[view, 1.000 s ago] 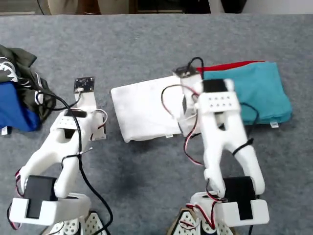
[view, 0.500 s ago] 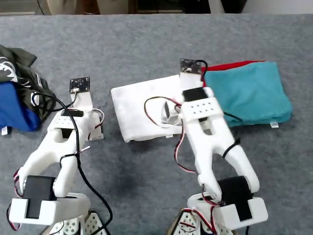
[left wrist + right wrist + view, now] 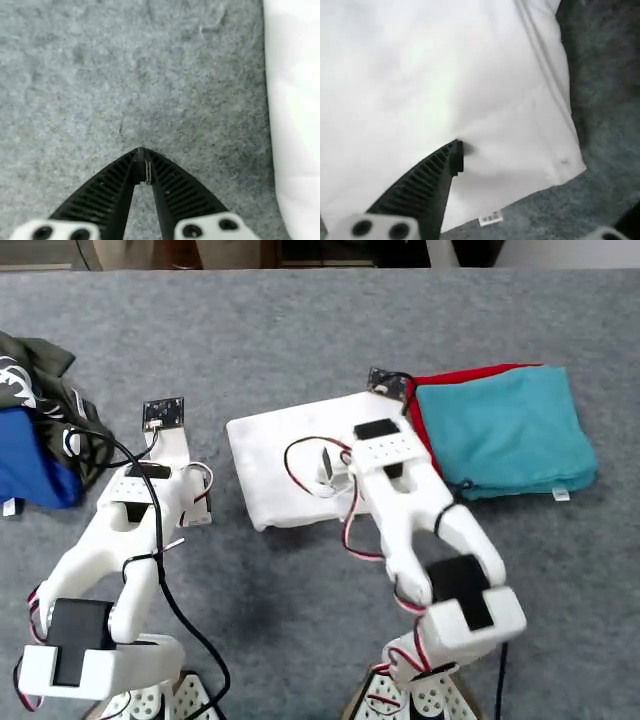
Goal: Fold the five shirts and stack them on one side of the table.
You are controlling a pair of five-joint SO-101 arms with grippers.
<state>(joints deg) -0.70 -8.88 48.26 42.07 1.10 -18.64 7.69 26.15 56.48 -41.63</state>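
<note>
White shirt (image 3: 285,455) folded, mid-frame; right gripper (image 3: 333,468) splayed on it, left gripper (image 3: 141,159) clenched empty. Probably next: grip, stack onto teal shirt (image 3: 500,435).

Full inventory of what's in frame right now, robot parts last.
white shirt: 1, white, folded, mid-table
teal shirt: 1, teal, folded, right side, on the red shirt
red shirt: 1, red, edge showing under the teal one
blue shirt: 1, blue, left edge
dark shirt: 1, dark green with white print, bunched, beside the blue one
table: 1, grey
left end effector: 1, black, shut, over bare table
right end effector: 1, open, on the white shirt
</note>
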